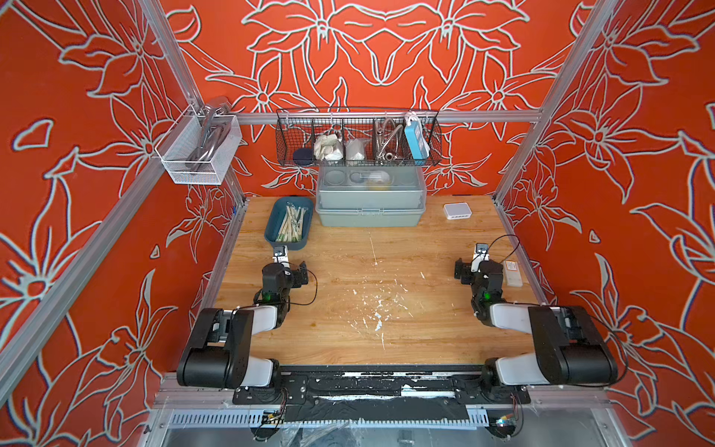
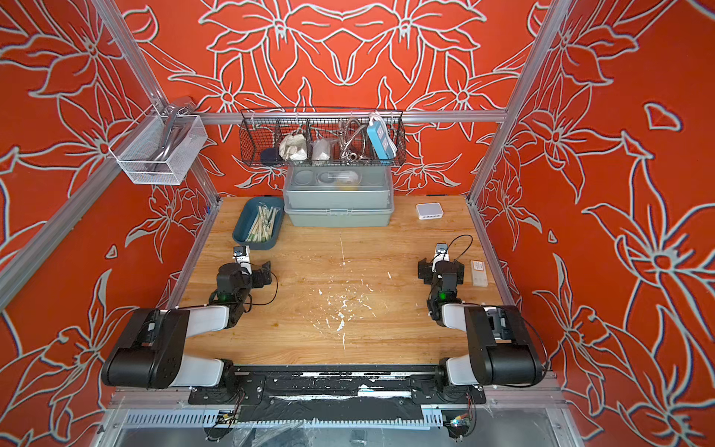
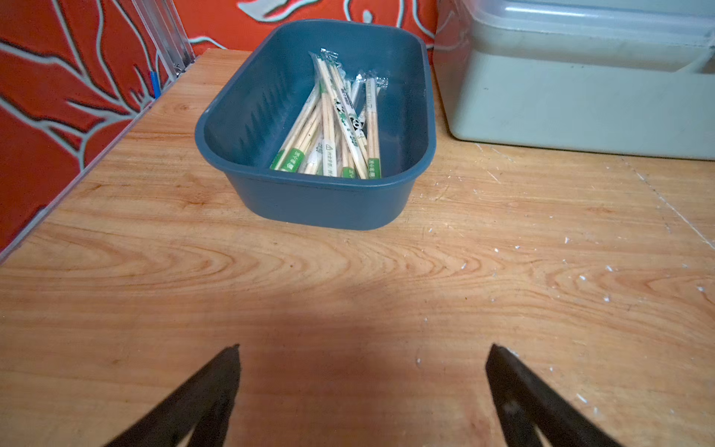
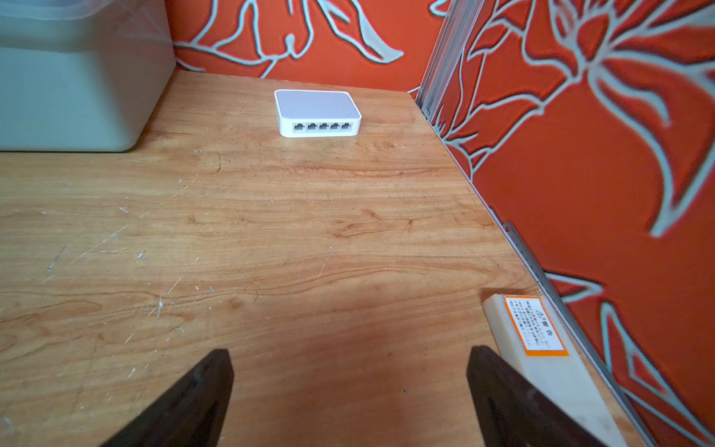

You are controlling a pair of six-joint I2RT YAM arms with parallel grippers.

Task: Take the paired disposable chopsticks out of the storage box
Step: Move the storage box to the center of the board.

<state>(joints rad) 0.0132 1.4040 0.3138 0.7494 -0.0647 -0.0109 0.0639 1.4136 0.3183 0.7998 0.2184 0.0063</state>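
Stock: paired disposable chopsticks, a loose crossed heap in clear wrappers, all lying inside the storage box; none lifted out yet; grey-green lidded box just beside the storage box; left gripper low over the table, near the storage box's front wall, jaws spread wide and empty; right gripper well apart from the storage box, jaws equally wide, empty. Step in hand, as judged: left arm's approach; advice: clear the rim before advancing; descend over the heap's middle, jaws across the sticks' length; pinch the topmost pair only; lift straight, since slick wrappers may drag neighbours.
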